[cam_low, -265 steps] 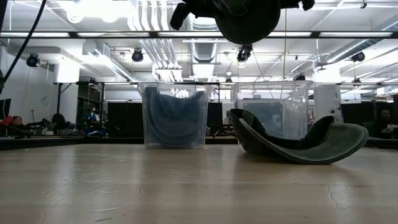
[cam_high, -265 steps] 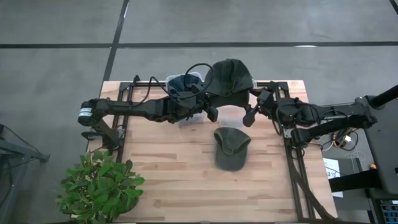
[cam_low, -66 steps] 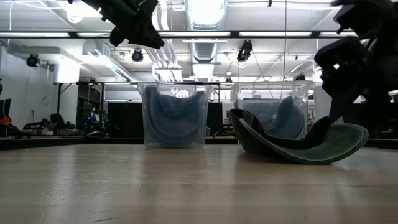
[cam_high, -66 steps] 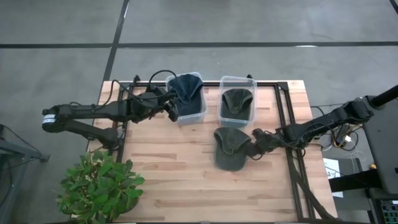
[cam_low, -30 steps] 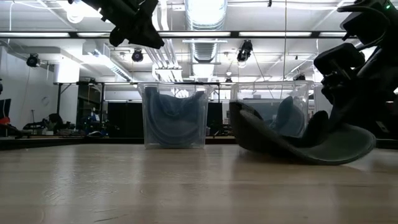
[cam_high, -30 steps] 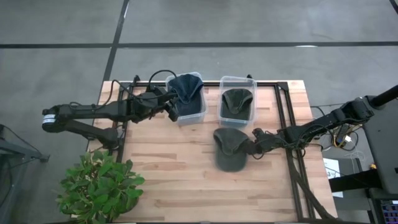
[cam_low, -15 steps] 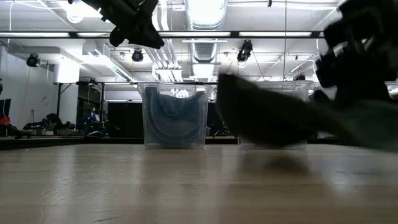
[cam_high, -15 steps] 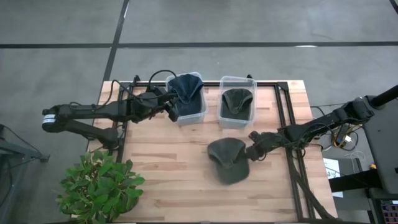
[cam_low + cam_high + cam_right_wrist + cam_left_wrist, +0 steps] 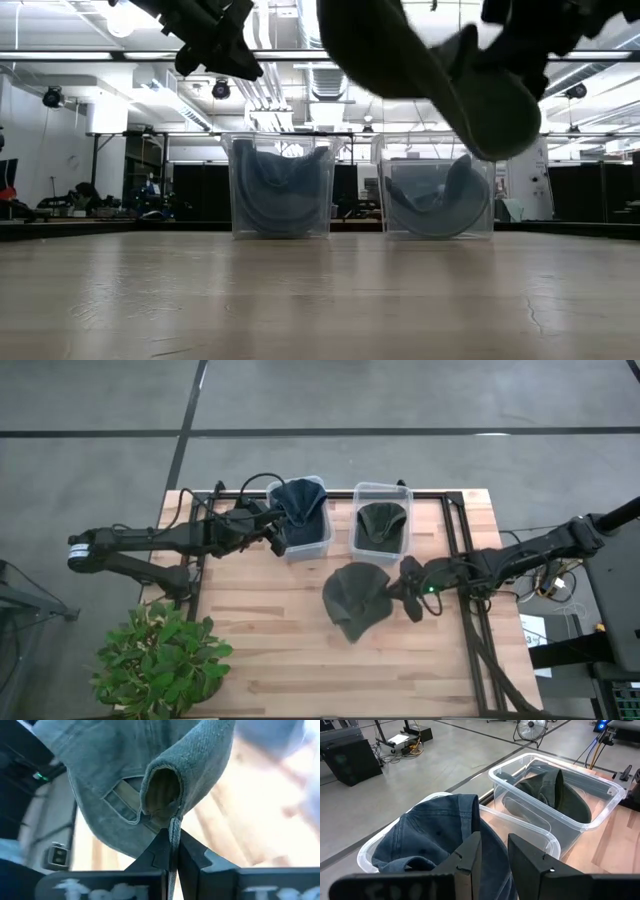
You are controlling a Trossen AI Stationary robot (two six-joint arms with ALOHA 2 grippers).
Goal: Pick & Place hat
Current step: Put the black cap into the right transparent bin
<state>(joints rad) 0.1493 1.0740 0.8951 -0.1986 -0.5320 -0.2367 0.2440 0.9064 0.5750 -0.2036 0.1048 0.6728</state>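
Right gripper [image 9: 404,586]: at frame centre-right, jaws pinching the limp green fabric hat [image 9: 353,600].
Left gripper [image 9: 276,537]: hovering by the clear plastic bin [image 9: 322,546], jaws slightly parted, holding nothing.

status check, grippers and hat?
Right gripper shut on green hat, lifted clear of table. Left gripper hovers at blue-hat bin, holding nothing. Nothing in the way.

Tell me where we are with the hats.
Done: a blue hat sits in the left bin, a green hat in the right bin. In hand: the right gripper is shut on the last green cap, clear of the table. Left: binning it. The left gripper waits beside the blue hat's bin.
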